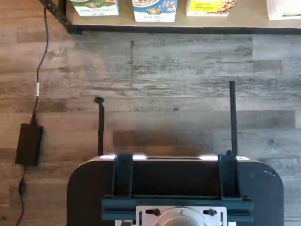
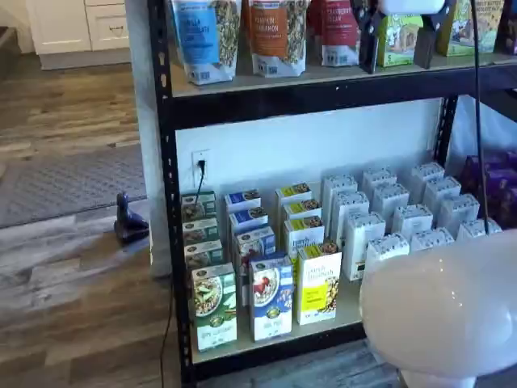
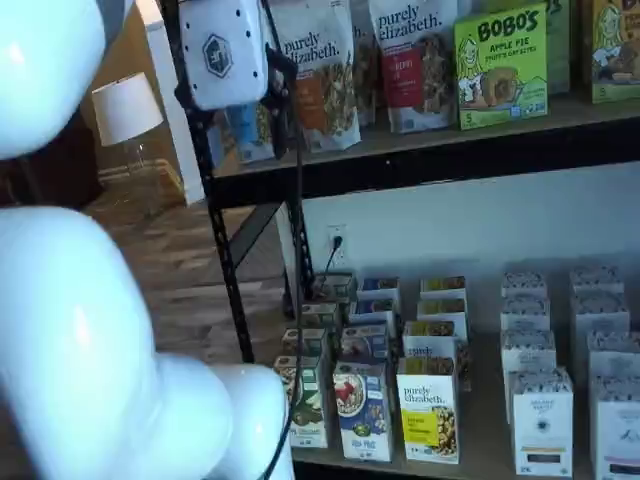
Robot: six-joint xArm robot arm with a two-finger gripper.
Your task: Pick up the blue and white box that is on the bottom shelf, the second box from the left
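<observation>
The white rounded arm (image 2: 444, 307) fills the lower right, the pincer (image 2: 400, 36) is wide open and empty, and the blue and white cereal carton (image 2: 271, 297) stands untouched on the pale bottom shelf (image 2: 275, 341).

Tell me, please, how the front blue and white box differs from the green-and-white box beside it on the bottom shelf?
The blue and white box has blue bands; the green-and-white box has green ones. In a shelf view, the green-and-white box stands nearer the rack's black upright. Both stand upright at the bottom shelf's front edge, each heading its own row.
</observation>
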